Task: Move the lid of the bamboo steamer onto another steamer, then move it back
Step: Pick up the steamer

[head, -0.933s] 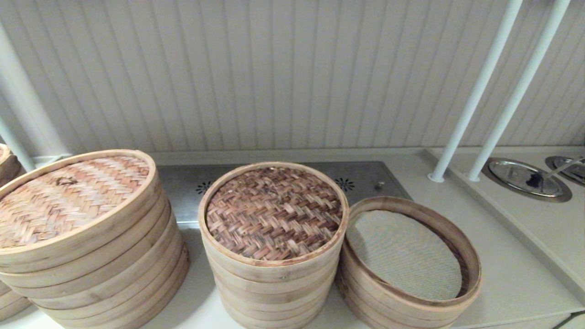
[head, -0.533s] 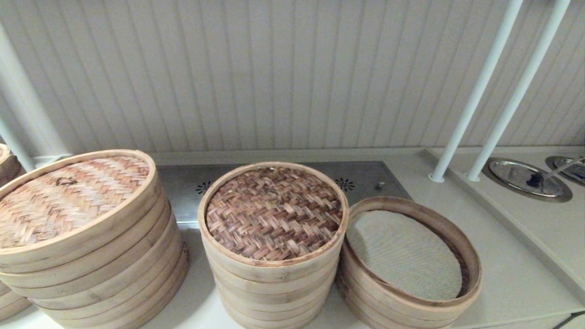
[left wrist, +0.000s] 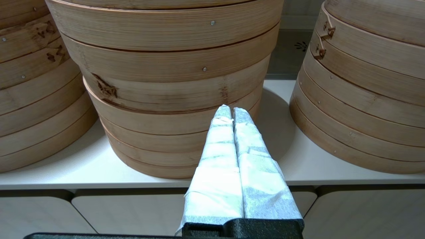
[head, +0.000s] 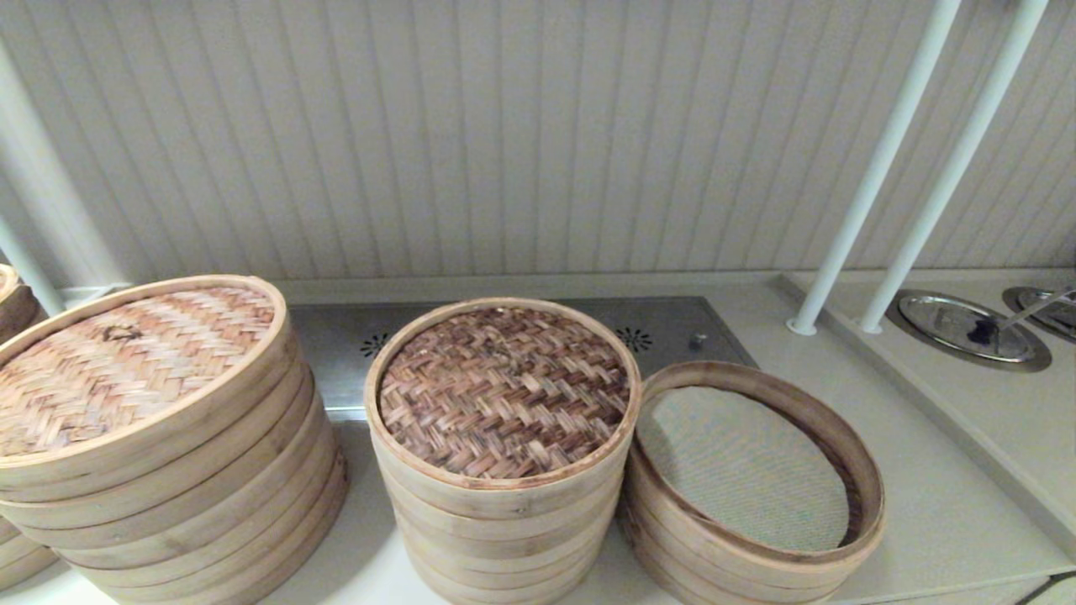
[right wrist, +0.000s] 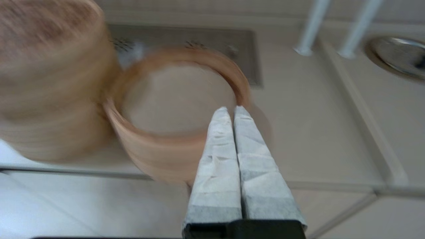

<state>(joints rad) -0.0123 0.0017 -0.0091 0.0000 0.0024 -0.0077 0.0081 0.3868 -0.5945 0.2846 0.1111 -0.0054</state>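
The dark brown woven bamboo steamer lid (head: 503, 391) sits on the tall middle stack of rings (head: 504, 529). To its right stands the other steamer (head: 841, 445), a short open stack with a dark inner rim and grey-beige mesh liner, also seen in the right wrist view (right wrist: 159, 149). Neither arm shows in the head view. My left gripper (left wrist: 231, 111) is shut and empty, low in front of the counter edge, facing the wide stack (left wrist: 166, 66). My right gripper (right wrist: 231, 111) is shut and empty, in front of the short steamer's near right rim.
A wide stack (head: 168, 470) with a light tan lid with a knot (head: 126, 361) stands at the left. A metal plate (head: 672, 332) lies behind the stacks. Two white poles (head: 874, 168) and round metal pans (head: 967, 328) are at the right. The counter edge (left wrist: 99, 182) is close.
Nothing has visibly moved in the head view; the lid and the stacks stay where they were.
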